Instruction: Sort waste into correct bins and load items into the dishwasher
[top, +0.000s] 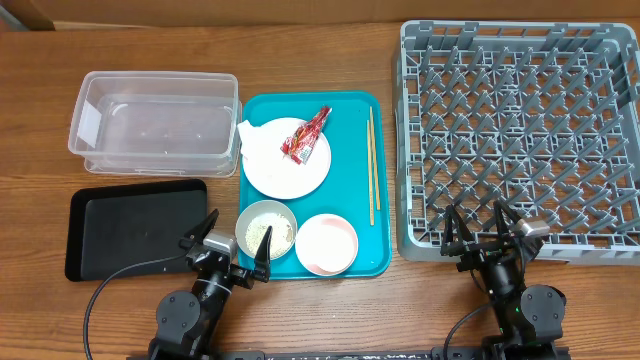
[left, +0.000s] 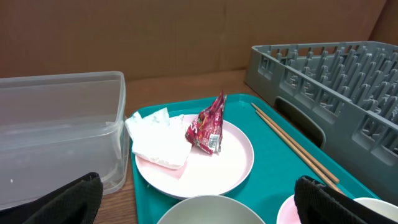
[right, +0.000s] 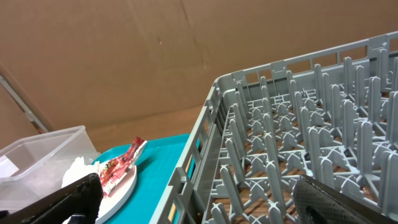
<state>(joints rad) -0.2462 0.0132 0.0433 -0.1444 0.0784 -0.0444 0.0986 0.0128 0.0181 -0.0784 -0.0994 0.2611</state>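
Left pincer (top: 232, 248), fingers spread wide and holding nothing, sits low in the frame. One finger overlaps the lower right corner of the black tray (top: 120, 228). The other reaches the near rim of the greyish-white bowl (top: 241, 222), which holds rice grains (top: 262, 232).

Right pincer (top: 478, 232), also open and unladen, stands at the lower left edge of the dish rack (top: 405, 130).

The pink bowl (top: 327, 244) sits beside the grey one on the teal tray (top: 355, 110). Above them the plate (top: 270, 165) carries the snack wrapper (top: 306, 135) and the napkin (top: 248, 135). The chopsticks (top: 371, 165) lie along the tray's right rim.

The clear tub (top: 155, 75) stands at upper left, touching the tray's left edge. Only a narrow strip of tabletop (top: 40, 100) separates tray and rack.
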